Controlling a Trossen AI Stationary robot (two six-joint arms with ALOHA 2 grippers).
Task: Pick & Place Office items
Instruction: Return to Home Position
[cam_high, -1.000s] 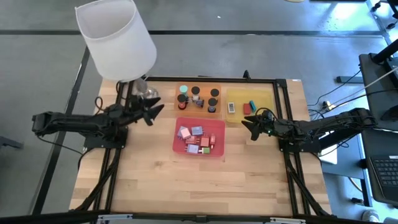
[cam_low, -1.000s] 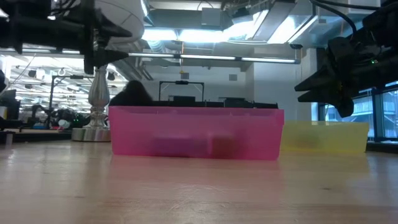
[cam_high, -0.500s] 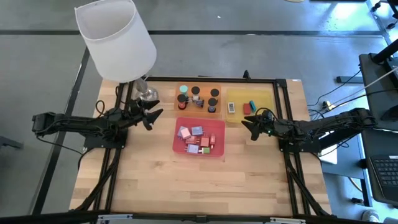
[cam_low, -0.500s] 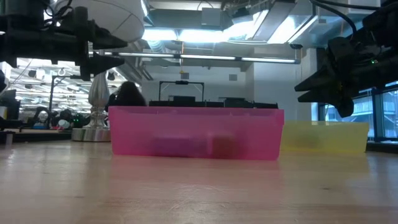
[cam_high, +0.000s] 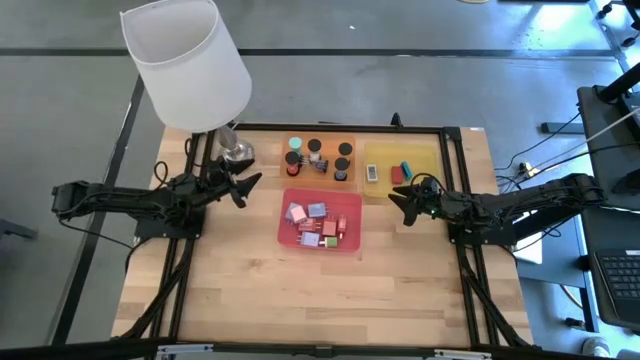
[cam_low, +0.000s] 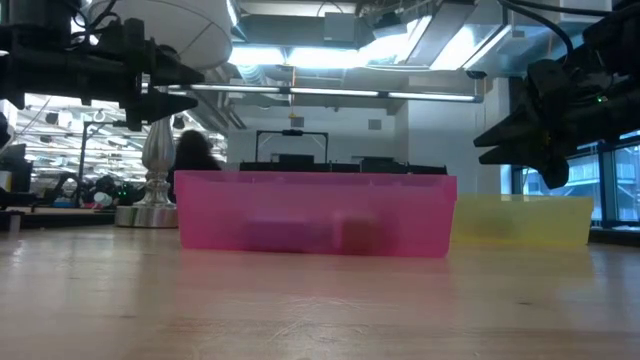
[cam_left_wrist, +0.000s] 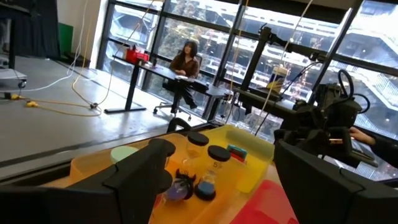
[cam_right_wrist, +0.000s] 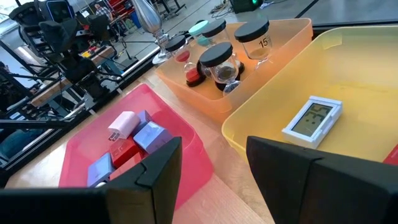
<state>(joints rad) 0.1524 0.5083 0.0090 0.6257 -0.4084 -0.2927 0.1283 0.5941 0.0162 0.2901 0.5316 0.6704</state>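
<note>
The office items lie in three trays at the table's far middle. Black-capped cylinders stand in the orange tray. A white rectangle and red and teal pieces lie in the yellow tray. Pink, red, lavender-blue and green blocks fill the red tray. My left gripper hangs open above the table, left of the trays, with nothing between its fingers. My right gripper hangs open at the yellow tray's near left corner, also with nothing in it.
A lamp with a white shade stands at the table's far left, its silver base just beyond my left gripper. Bare wood stretches across the near half of the table. A person sits far off in the room.
My left gripper has sunk a little toward the table and rolled about its own axis, then come to rest. Its fingers stay open. My right gripper has kept still.
</note>
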